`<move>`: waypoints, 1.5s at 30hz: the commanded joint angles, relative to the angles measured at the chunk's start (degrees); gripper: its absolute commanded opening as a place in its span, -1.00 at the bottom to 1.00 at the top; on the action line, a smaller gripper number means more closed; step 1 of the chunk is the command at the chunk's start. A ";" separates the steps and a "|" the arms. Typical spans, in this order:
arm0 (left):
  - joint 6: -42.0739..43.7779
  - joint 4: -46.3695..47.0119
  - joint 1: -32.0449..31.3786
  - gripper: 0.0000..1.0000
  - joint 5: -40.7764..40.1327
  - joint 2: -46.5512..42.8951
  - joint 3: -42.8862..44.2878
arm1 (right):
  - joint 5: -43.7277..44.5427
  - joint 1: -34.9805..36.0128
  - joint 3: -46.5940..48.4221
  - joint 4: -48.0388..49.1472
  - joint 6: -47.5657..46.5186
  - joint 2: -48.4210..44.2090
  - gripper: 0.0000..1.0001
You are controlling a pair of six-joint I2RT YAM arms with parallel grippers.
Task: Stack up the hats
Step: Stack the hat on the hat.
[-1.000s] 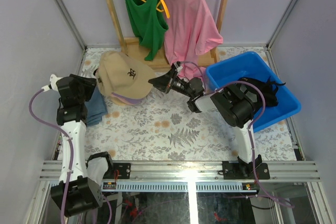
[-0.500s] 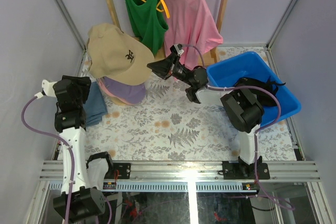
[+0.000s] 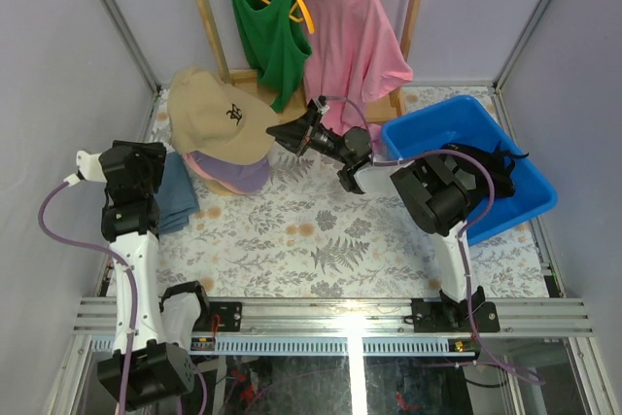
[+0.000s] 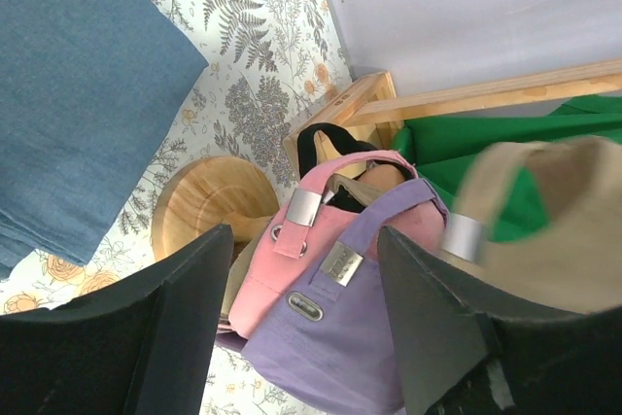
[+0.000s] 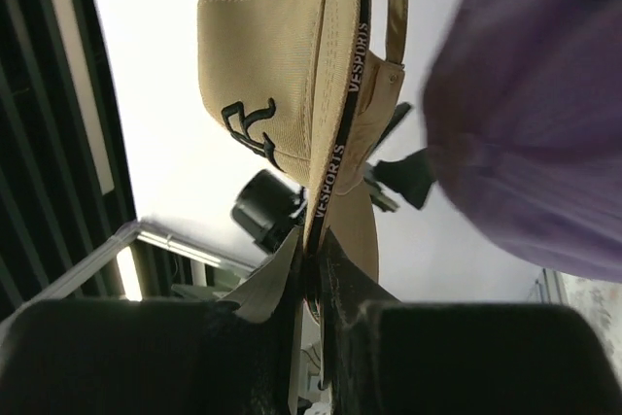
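Your right gripper point(image 5: 309, 245) clamps the tan cap point(image 5: 272, 75) by its brim. Your left gripper point(image 4: 303, 240) stands parted, empty. The lavender cap point(image 4: 330, 337) covers most of the pink cap point(image 4: 282, 269).

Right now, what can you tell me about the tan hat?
The tan hat is a soft fabric baseball cap with a dark stitched emblem on the front, black trim reading VESPORTS along its curved brim, and a metal clasp on the back strap. The right pincer pinches its brim edge and holds it tilted in the air, above the lavender hat. Whether the two hats touch, I can't tell.
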 commanded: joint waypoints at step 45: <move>2.44 19.25 0.78 0.18 14.65 20.27 1.48 | 0.24 -2.27 -7.31 3.60 -0.20 4.38 -0.95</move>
